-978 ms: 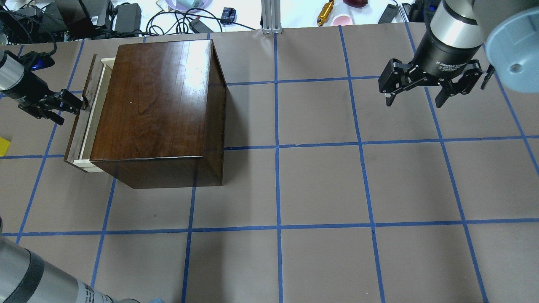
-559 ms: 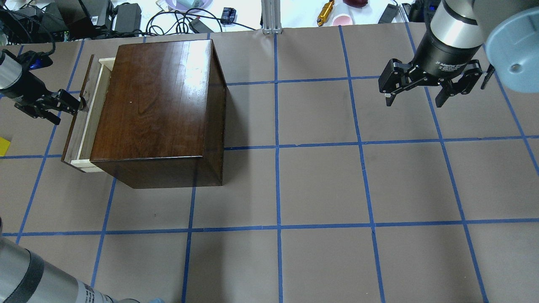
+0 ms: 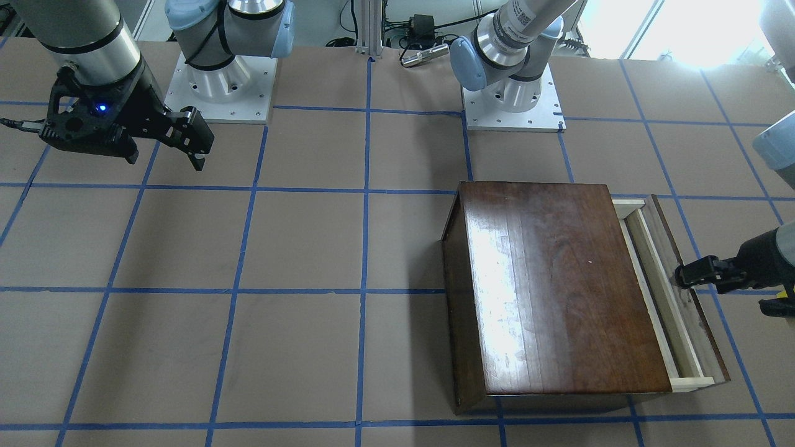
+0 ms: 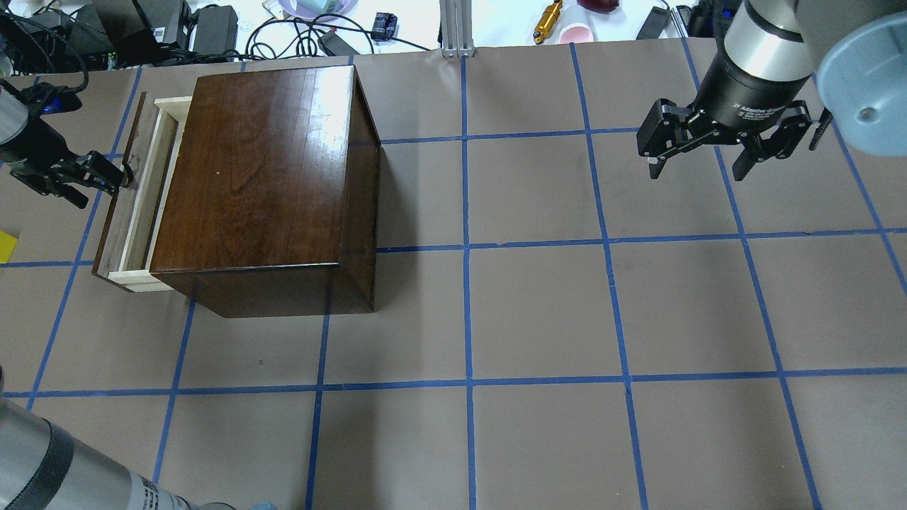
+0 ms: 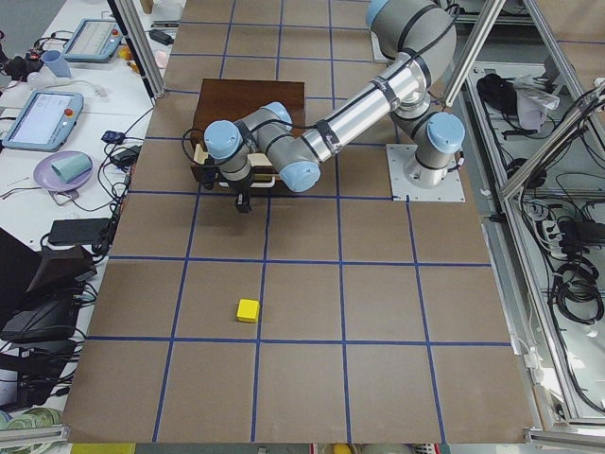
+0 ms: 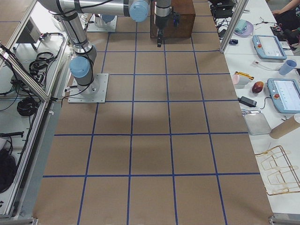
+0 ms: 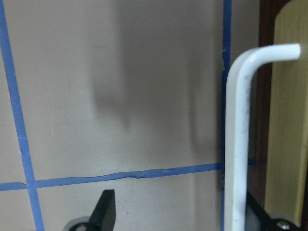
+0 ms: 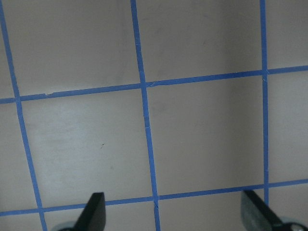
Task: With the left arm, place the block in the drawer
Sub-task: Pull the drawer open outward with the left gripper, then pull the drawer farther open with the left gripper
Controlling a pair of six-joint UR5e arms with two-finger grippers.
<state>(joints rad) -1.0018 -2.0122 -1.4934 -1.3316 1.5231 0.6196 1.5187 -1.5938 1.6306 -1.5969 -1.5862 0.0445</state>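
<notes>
Glossy dark wooden box (image 4: 262, 177); pale unfinished-wood drawer (image 4: 145, 202); matt table (image 4: 538, 312)

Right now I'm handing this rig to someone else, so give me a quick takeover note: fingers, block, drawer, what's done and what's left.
Left gripper: fingers open, straddling the drawer's white handle, holding nothing.
Right gripper: open, empty, above bare table, far from the box.
Drawer: partly out of the box.
Block: on the table, out beyond the drawer front, untouched.
Done: drawer partly opened.
Left: open it further if needed, pick up the block with the left gripper, place it in the drawer.
</notes>
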